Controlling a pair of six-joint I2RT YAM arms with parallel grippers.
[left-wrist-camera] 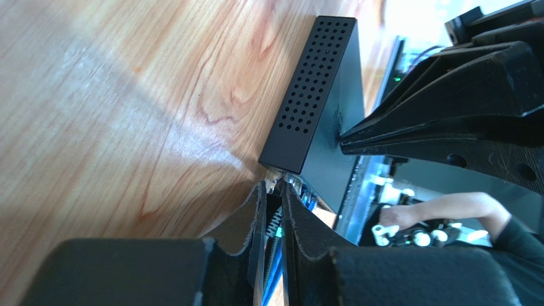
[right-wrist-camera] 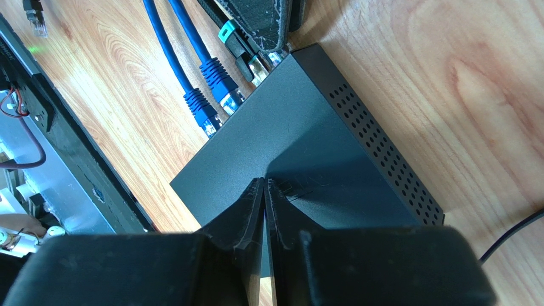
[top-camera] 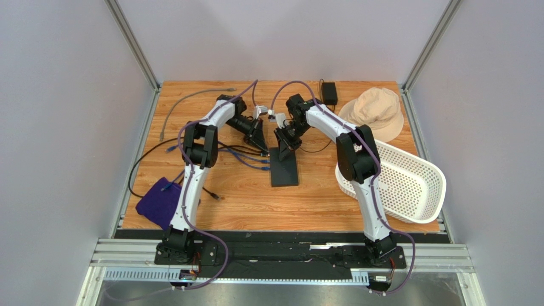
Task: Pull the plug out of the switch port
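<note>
Now grasping: left tool (left-wrist-camera: 273,186), nearly closed, pinches green-booted black plug (right-wrist-camera: 246,51) at frame top; right tool (right-wrist-camera: 264,183), shut empty, pins flat matte-black switch (right-wrist-camera: 306,127). Next likely needs straight pull.

The port side of the switch (right-wrist-camera: 300,134) is crowded. Two blue cables (right-wrist-camera: 211,95) enter it side by side. Just beside them the left gripper (right-wrist-camera: 269,44) pinches the green-booted plug (right-wrist-camera: 240,50), so no gap shows between them. The right gripper (right-wrist-camera: 264,185), fingers together, presses on the switch's top and blocks the way down from above. The perforated side faces bare table (top-camera: 242,210), open for passage. To the right, a white basket (top-camera: 408,185) and a hat (top-camera: 373,111) fill the space. To the left lie a grey cable (top-camera: 181,104) and a purple cloth (top-camera: 158,203), seemingly flat.
</note>
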